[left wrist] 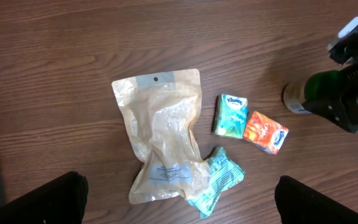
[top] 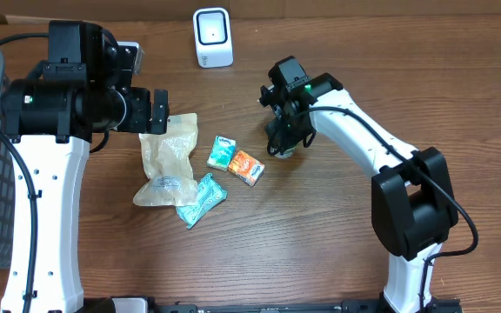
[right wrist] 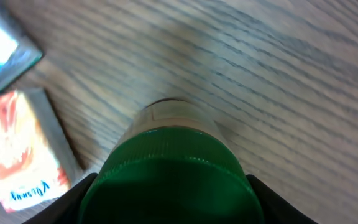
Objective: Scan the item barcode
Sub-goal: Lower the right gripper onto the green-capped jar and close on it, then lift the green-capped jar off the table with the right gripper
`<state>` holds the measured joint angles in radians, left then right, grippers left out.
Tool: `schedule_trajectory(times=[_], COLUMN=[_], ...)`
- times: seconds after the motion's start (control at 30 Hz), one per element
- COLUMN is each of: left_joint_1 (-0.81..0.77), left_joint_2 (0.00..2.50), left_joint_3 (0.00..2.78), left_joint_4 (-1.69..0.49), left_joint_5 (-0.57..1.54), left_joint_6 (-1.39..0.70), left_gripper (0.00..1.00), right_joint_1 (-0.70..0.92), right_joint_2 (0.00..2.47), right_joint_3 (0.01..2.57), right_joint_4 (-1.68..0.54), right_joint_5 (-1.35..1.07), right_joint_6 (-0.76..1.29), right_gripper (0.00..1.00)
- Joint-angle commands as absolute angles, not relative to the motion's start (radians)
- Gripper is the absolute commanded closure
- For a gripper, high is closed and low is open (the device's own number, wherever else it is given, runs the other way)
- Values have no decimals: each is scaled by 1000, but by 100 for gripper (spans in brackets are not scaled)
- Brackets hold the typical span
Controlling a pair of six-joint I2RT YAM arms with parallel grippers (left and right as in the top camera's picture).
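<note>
Seen from the right wrist, a green cap fills the bottom of the picture, with the dark fingers flanking it closely on either side. The right gripper sits directly over the bottle, jaws partly drawn in around the cap. The pads press on the cap.

The bottle stands upright on the table, so its long axis runs straight up toward the wrist and the approach is from above. Just to its left lies an orange pack, near it but apart, then a teal tissue pack.

Further left are a tan pouch and a teal packet that touches the pouch's lower corner. The left gripper hangs above the pouch's top edge, spread wide and holding nothing. It is well apart from the bottle, so the right arm is clearly the nearer one.

At the far edge of the table stands the white scanner. It lies ahead and to the left of the bottle, which would probably need lifting and tilting to face its label that way.
</note>
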<state>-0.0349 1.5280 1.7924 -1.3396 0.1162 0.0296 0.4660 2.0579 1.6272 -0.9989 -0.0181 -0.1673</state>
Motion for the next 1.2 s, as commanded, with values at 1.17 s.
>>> schedule_trajectory(times=[1.17], left_joint_1=[-33], left_joint_2=[1531], left_joint_3=[1809], left_joint_4=[-1338], left_joint_5=[123], left_joint_6=[46], left_gripper=[0], right_joint_1=[447], right_joint_2=[2052], right_joint_3=[1853], right_joint_4=[-1217], right_joint_5=[-58], right_joint_6=[-6], right_gripper=[16])
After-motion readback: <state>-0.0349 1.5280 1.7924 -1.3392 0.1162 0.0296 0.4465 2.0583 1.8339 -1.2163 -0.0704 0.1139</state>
